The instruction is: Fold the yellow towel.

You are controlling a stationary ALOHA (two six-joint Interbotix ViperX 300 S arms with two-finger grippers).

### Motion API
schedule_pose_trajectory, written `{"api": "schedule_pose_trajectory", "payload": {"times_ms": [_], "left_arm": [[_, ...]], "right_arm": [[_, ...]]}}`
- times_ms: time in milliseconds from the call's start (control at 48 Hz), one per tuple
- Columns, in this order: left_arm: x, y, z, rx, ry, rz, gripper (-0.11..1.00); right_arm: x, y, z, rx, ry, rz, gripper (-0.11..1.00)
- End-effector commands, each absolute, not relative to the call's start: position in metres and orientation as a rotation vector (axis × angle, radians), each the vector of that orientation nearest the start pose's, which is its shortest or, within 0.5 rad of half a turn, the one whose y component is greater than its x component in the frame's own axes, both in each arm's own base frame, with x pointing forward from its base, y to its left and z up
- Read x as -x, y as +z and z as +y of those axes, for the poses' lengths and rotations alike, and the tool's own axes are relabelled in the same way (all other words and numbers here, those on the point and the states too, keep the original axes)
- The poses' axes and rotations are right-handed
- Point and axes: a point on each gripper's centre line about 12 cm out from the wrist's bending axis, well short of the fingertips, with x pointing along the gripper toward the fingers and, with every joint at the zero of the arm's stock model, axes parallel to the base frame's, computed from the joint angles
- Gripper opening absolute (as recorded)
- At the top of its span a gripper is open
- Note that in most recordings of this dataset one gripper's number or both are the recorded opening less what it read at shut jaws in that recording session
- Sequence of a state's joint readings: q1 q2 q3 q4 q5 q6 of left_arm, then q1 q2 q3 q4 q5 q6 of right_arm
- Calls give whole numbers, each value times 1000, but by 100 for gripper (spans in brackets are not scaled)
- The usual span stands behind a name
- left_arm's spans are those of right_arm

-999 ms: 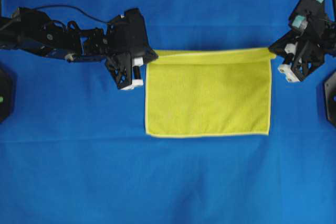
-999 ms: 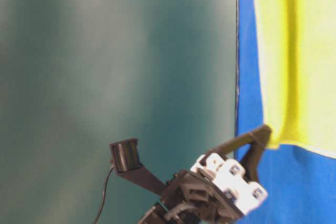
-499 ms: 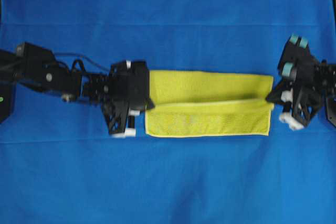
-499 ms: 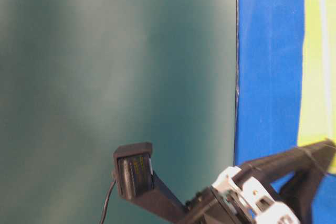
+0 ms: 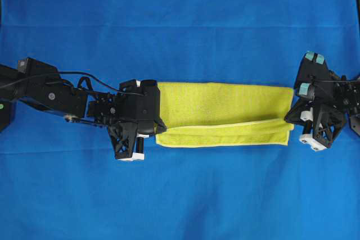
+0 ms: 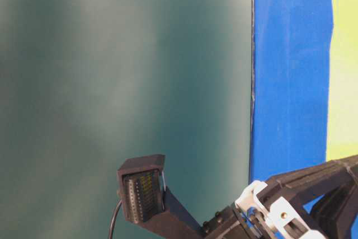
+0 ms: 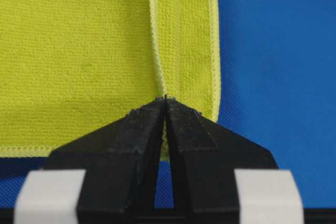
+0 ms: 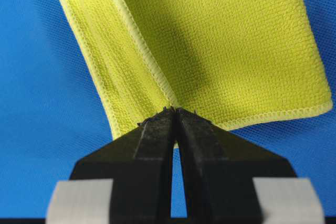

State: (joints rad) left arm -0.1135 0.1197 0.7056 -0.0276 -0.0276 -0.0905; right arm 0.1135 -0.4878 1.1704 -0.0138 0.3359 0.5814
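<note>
From overhead I count one yellow towel [image 5: 225, 113] and two arms on the blue cloth [image 5: 180, 21]. The towel lies folded over in the middle. The left gripper [image 5: 158, 128] and the right gripper [image 5: 288, 120] reach in slanting down at its ends.

At table level I see a towel strip and part of an arm.

Left wrist: jaws clenched on the towel's hemmed corner.

Right wrist: the same, grasping its hem.

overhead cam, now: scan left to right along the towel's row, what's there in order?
left arm → left gripper, shut on the towel's left end → yellow towel, partly folded on the blue cloth → right gripper, shut on the towel's right end
</note>
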Motion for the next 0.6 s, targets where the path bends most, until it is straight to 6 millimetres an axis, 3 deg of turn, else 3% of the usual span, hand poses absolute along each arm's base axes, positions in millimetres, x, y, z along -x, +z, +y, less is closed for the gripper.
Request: {"api": "schedule_pose_trajectory", "payload": {"times_ms": [0,146,312,375,479,583], "left_arm": [[-384,124,-44,69,-62,762,3],[-384,124,-44,69,-62,762,23],[-384,135,-44,56,-70,746,51],[-383,144,-42,52,-70,728,57],[-382,157,-36,44,-62,697,57],[-382,157,-22,34,-36,696,57]], "right_arm": [[-211,136,25,-465,-182,990,3],[-214,139,28,-465,-161,965,6],[-216,147,33,-449,-136,961,54],[-216,152,33,-443,-136,962,65],[-214,164,29,-404,-134,947,60],[-211,167,17,-373,-172,927,61]]}}
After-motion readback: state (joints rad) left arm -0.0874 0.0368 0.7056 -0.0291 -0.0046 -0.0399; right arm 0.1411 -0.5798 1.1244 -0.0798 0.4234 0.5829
